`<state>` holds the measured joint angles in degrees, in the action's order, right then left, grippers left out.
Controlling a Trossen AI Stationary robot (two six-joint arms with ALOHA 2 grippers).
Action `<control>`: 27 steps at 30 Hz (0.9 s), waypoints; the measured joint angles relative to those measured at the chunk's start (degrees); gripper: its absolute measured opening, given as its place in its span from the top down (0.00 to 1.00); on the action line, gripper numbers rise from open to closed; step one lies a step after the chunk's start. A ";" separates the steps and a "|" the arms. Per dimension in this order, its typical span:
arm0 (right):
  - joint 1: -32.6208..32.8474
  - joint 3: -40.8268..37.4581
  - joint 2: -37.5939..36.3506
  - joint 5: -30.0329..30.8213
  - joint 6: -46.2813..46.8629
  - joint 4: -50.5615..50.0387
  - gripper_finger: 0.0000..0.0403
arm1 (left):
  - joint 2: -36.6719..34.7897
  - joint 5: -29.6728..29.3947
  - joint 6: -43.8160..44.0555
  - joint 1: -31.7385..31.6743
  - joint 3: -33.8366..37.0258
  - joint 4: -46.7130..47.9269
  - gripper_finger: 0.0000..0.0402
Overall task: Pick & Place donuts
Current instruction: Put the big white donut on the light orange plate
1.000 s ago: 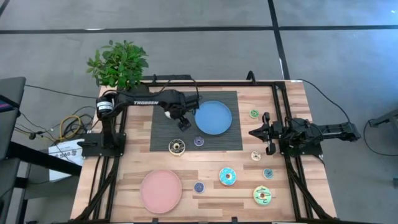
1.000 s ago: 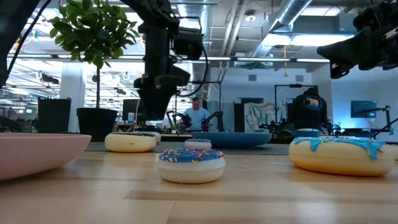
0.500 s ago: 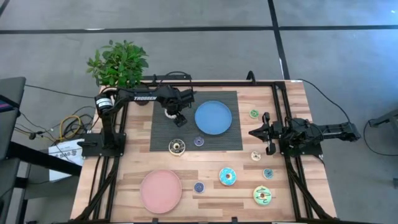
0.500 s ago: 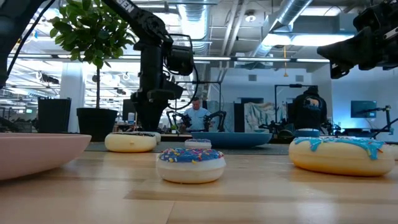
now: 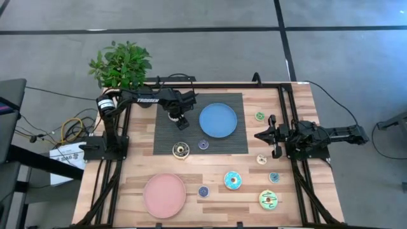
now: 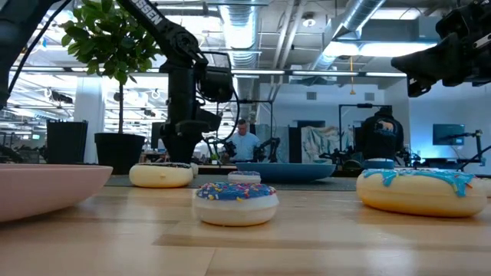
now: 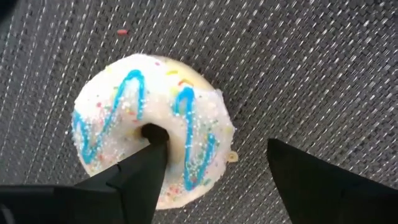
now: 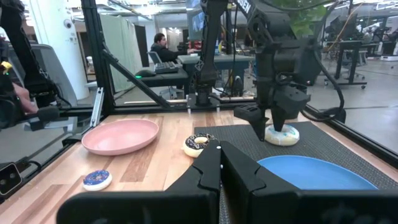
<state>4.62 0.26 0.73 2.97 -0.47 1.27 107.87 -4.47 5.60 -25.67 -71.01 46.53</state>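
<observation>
The white-iced ring donut with blue zigzags (image 7: 152,127) lies on the dark woven mat (image 5: 165,143), upper left of centre in the high view. The left gripper (image 7: 214,168) straddles its rim, fingers spread, one in the hole. It looks light, rigid and smooth. "TROSSEN" marks the arm. The right gripper (image 5: 275,137), right of frame, is clenched empty.

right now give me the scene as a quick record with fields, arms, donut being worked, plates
left gripper: open, straddling the white donut on the dark mat, one finger in its hole
right gripper: shut, waiting at the table's right side
white donut: flat on mat, blue zigzag icing, not lifted
blue plate: on mat, nothing on it
pink plate: on the wood at the near left, nothing on it
other donuts: dark brown donut on mat, several more on the wood at the right
</observation>
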 joint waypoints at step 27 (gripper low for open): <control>0.00 0.01 0.00 0.00 -0.01 0.00 1.00 | 0.02 -0.73 4.57 0.37 -3.61 4.38 0.79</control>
<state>4.62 0.27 0.73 2.97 -0.48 1.27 107.90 -5.20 10.16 -25.30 -74.63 50.91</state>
